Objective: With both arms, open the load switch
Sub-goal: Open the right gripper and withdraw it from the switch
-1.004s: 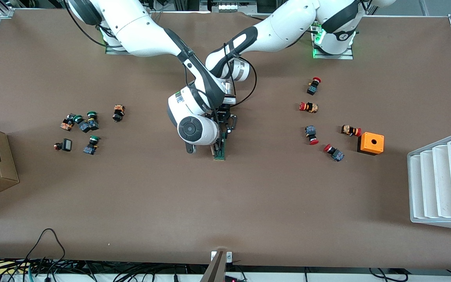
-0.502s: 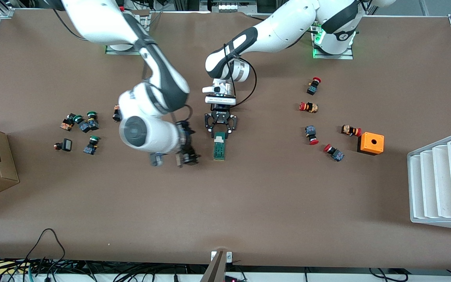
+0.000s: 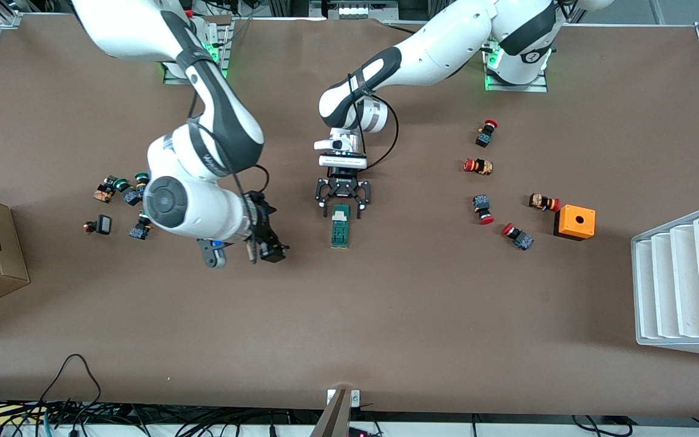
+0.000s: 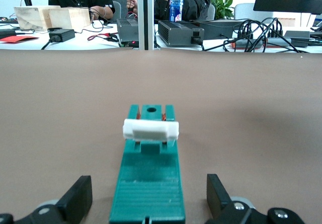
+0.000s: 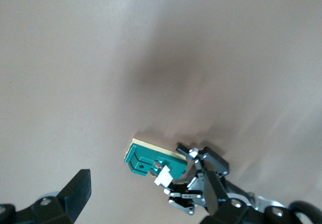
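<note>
— Left gripper (image 3: 343, 208)?
— Low over the counter's middle, fingers (image 4: 75, 199) spread wide, gripping nothing; arm reaching in from its base.
— Right gripper (image 3: 267, 244)?
— Hanging toward the right arm's end, wrist turned sideways, fingers (image 5: 75, 191) parted, holding nothing.

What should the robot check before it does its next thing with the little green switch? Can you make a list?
1. Load switch lies flat on the table: ok.
2. Left gripper open, fingers either side of the switch's end, not gripping: ok.
3. Right gripper open, off to the side, holding nothing: ok.
4. White piece still on the switch: ok.
5. Nothing else close by the switch: ok.
6. Switch fully opened: cannot tell.
</note>
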Robot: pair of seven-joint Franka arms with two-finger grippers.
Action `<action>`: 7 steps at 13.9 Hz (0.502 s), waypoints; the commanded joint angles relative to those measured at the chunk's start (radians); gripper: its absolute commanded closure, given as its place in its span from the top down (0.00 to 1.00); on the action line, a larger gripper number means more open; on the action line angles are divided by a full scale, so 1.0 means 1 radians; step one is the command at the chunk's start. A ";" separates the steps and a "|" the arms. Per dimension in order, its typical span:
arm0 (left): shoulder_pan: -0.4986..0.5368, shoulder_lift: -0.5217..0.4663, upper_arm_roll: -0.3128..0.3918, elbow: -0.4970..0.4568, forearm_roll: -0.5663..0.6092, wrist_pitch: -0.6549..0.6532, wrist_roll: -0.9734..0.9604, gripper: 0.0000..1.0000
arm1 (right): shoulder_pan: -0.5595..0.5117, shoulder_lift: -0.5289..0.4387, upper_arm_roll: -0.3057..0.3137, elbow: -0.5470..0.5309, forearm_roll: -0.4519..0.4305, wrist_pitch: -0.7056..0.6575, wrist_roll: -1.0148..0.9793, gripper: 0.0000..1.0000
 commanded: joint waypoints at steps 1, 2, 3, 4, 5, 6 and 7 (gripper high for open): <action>0.011 -0.034 -0.032 0.003 -0.065 0.020 0.030 1.00 | -0.053 -0.098 0.021 -0.079 -0.032 -0.040 -0.129 0.99; 0.017 -0.060 -0.055 -0.004 -0.114 0.019 0.057 1.00 | -0.064 -0.123 0.021 -0.104 -0.061 -0.043 -0.166 0.99; 0.026 -0.086 -0.081 -0.010 -0.151 0.019 0.075 1.00 | -0.078 -0.155 0.021 -0.130 -0.087 -0.049 -0.212 0.99; 0.039 -0.110 -0.104 -0.026 -0.179 0.019 0.095 1.00 | -0.105 -0.186 0.021 -0.153 -0.095 -0.057 -0.274 0.99; 0.057 -0.130 -0.117 -0.039 -0.188 0.019 0.112 1.00 | -0.133 -0.218 0.023 -0.174 -0.095 -0.071 -0.342 0.99; 0.078 -0.141 -0.143 -0.050 -0.188 0.019 0.127 1.00 | -0.157 -0.241 0.023 -0.185 -0.095 -0.090 -0.406 0.99; 0.112 -0.147 -0.175 -0.058 -0.193 0.017 0.153 1.00 | -0.186 -0.261 0.023 -0.188 -0.096 -0.118 -0.469 0.99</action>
